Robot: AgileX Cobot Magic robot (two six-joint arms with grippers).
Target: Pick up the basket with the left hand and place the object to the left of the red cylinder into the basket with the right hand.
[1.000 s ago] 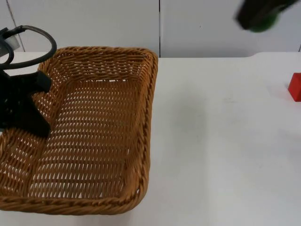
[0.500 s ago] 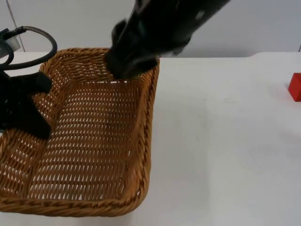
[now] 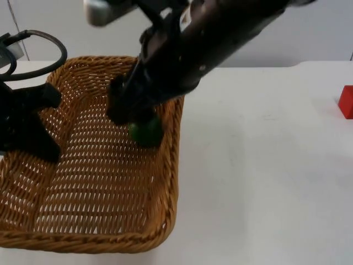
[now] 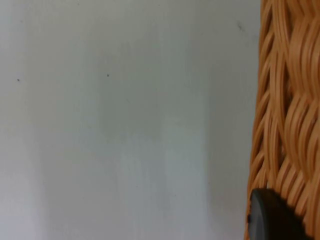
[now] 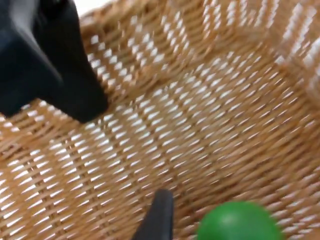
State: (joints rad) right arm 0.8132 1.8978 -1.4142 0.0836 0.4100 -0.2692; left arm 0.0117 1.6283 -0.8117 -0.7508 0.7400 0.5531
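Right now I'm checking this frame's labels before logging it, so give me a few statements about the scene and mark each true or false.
1. The right gripper is above the basket. True.
2. The ball is red. False: it is green.
3. The left gripper is at the basket's left rim. True.
4. The red block lies in the basket. False: it sits on the table, far to the basket's right.
5. The ball is over the bare table. False: it is inside the basket's outline, near its far right part.
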